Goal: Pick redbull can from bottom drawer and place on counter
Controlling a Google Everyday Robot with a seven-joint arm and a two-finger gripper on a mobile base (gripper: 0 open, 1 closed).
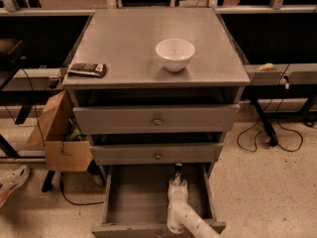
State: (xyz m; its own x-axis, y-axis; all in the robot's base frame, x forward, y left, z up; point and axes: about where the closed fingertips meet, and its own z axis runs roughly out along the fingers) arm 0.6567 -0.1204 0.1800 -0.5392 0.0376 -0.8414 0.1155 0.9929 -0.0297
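The bottom drawer (133,197) of the grey cabinet is pulled open and shows a plain grey floor. My white arm reaches down into it from the front. My gripper (177,173) is at the drawer's back, right of centre, just under the front of the middle drawer. A small dark shape sits at the gripper's tip; I cannot tell whether it is the redbull can, which does not show clearly anywhere. The counter (129,43) is the cabinet's flat grey top.
A white bowl (175,53) stands on the counter right of centre. A dark flat snack packet (87,69) lies at its front left edge. The two upper drawers (157,119) stand slightly ajar. A cardboard box (59,138) leans left of the cabinet. Cables lie on the floor at the right.
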